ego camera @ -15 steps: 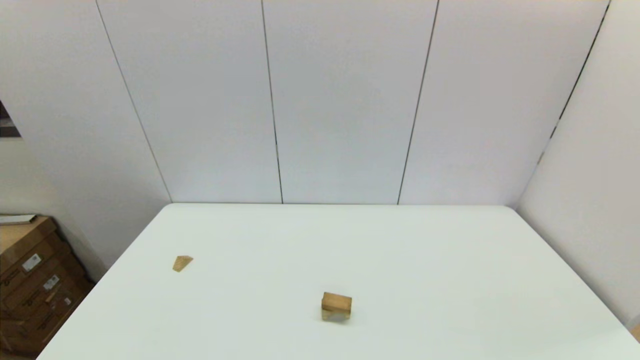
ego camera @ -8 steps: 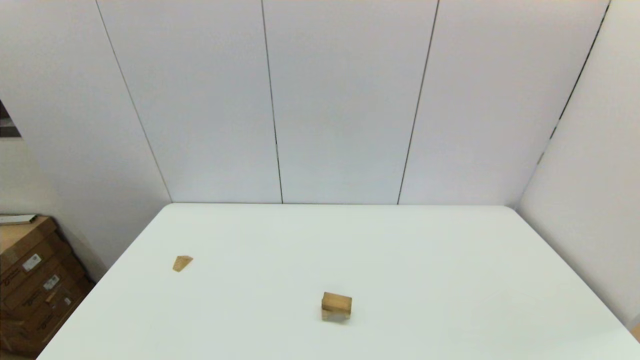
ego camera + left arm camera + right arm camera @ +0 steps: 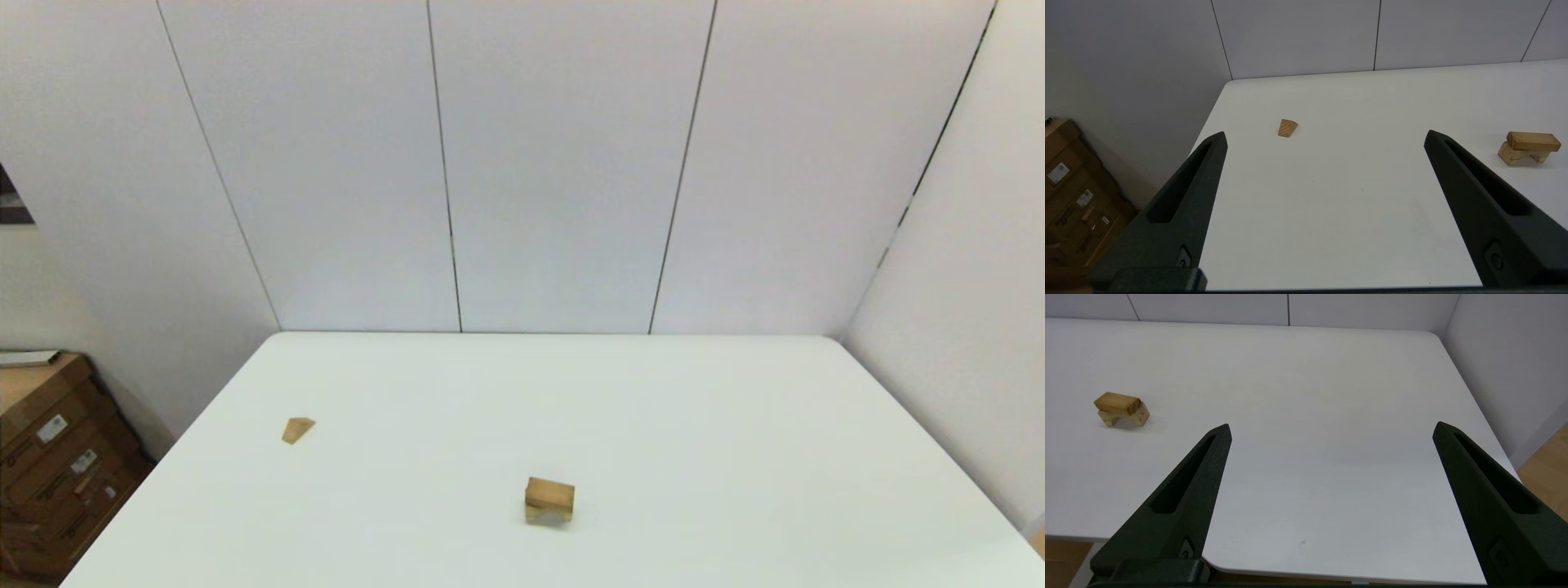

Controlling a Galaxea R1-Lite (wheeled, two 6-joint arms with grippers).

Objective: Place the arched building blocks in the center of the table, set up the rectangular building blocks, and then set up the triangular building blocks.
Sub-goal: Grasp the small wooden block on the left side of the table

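Status: arched block [image 3: 1521, 156] sits near the middle of the table [image 3: 735, 425], hollow facing down, standing on its two feet. Rectangular slab [image 3: 1533, 141] lies flat on top of it, overhanging a bit at one end in the left wrist view. So, judging by layout, two of three steps look done; the triangular wedge [image 3: 297, 429] is what's left.

Wedge lies alone near the table's left edge, well apart from the stack, on one of its faces. Nothing touching it.

Left claw [image 3: 1325, 139]: spread wide, nothing between the fingers, pulled back at the near left side of the table, wedge ahead of it. Right claw [image 3: 1331, 430]: also spread wide and empty, back over the near right corner of the table, stack well off to its far side. Neither arm shows in the head view.

Handling guess for the wedge: small solid wood, light, rigid, won't deform. Grain surface should give decent friction, but the sloped faces will squeeze it out of the fingers if pinched across them. Best bet is to grip across the two flat parallel triangular faces, fingers low and centred. If those faces are lying down or up on the table, it needs a different angle; can't tell its exact orientation from here.

Risk: slab is just resting on the arch, so placing the wedge on top needs a gentle release or the stack shifts.
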